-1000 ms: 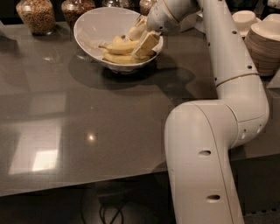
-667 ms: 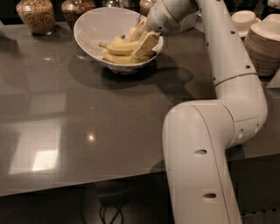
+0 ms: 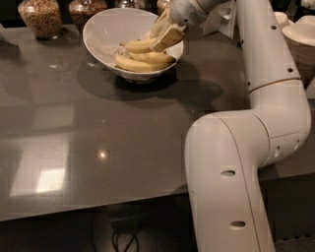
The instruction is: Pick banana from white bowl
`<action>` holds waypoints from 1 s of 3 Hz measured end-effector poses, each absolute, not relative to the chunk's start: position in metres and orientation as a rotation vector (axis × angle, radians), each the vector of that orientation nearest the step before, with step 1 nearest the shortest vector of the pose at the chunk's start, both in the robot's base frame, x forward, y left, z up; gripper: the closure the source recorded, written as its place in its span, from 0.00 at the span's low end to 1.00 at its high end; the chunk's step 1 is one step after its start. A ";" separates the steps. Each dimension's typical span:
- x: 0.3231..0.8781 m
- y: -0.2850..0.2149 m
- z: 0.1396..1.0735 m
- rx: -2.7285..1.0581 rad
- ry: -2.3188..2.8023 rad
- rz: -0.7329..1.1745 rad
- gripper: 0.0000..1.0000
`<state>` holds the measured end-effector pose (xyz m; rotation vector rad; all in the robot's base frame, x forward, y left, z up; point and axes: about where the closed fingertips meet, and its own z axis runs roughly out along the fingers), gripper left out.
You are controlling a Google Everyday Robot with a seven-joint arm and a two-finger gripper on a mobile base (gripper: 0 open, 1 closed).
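Observation:
The large white bowl [image 3: 104, 30] stands at the back of the dark table [image 3: 98, 147] and holds several yellow bananas. My gripper [image 3: 161, 33] reaches down into the bowl's right side from above. Its cream fingers [image 3: 169, 36] close around the right end of the top banana [image 3: 138, 46], which lies a little above the other bananas [image 3: 135, 64]. The banana's stem tip is hidden by the fingers.
Two glass jars of dry food [image 3: 42, 17] [image 3: 86, 10] stand behind the bowl at the back left. Stacked off-white bowls [image 3: 300, 42] are at the right edge. My own white arm [image 3: 231, 162] fills the right foreground.
The gripper has risen slightly in the bowl, and the top banana's right end has come up with it.

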<state>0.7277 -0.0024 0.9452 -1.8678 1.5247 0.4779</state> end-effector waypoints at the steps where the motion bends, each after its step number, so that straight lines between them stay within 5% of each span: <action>1: 0.716 -0.009 0.973 -1.867 1.496 0.442 1.00; 3: 0.681 -0.036 1.027 -1.817 1.402 0.444 1.00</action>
